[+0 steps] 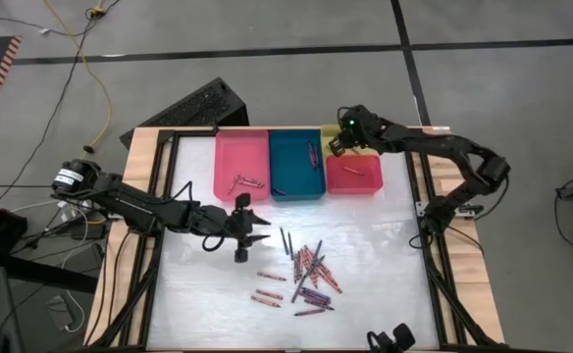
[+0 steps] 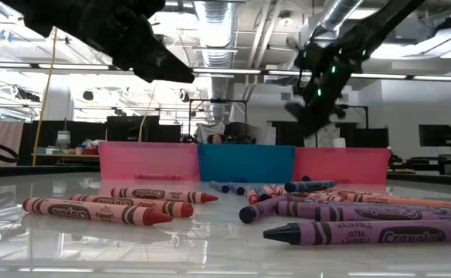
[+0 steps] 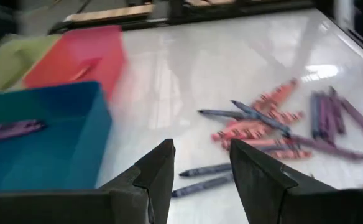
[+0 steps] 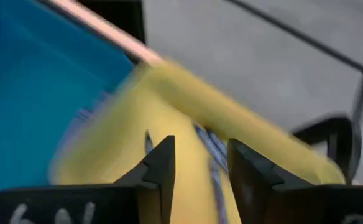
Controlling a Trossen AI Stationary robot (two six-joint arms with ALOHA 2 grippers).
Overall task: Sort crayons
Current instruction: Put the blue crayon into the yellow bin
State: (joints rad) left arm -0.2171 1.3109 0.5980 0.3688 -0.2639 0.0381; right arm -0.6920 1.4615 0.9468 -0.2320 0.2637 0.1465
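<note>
Several crayons (image 1: 308, 273) in red, pink, purple and dark blue lie loose on the white table, near the middle. They also show in the left wrist view (image 3: 262, 127). My left gripper (image 1: 263, 231) hovers open and empty just left of the heap, between it and the trays (image 3: 201, 171). My right gripper (image 1: 337, 145) is open above the yellow tray (image 4: 169, 112) at the far side. Dark blue crayons (image 4: 211, 149) lie in that tray below its fingers. I see nothing between the fingers.
A pink tray (image 1: 230, 162), a teal tray (image 1: 291, 147) and a red tray (image 1: 365, 184) stand in a row at the table's far side, the first two with a few crayons each, the red one with only one. The yellow tray (image 1: 328, 129) stands behind the red one. A black frame edges the table.
</note>
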